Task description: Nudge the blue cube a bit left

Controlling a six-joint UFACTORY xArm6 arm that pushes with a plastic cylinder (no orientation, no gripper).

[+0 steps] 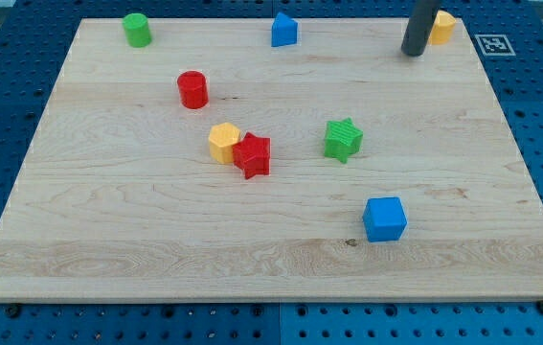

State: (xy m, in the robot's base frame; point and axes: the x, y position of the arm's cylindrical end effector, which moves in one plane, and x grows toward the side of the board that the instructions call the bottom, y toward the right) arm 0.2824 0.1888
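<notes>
Wooden board (108,240) on blue pegboard, 8 blocks. Blue cube (384,218): lower right of the frame, standing alone. My tip (411,54): upper right, a bare rod with no jaws to open or close, holding nothing, near the left side of a yellow block (441,27), well apart from the cube. Green star (343,140): centre right. Red star (252,155) touched a yellow hexagonal block (222,142), centre. Red cylinder (192,89), green cylinder (137,30): upper left. Blue pointed block (283,31): top centre.

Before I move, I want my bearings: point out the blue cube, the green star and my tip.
blue cube (384,218): camera view, its top face.
green star (343,139): camera view, its top.
my tip (411,53): camera view, the rod's lower end.
</notes>
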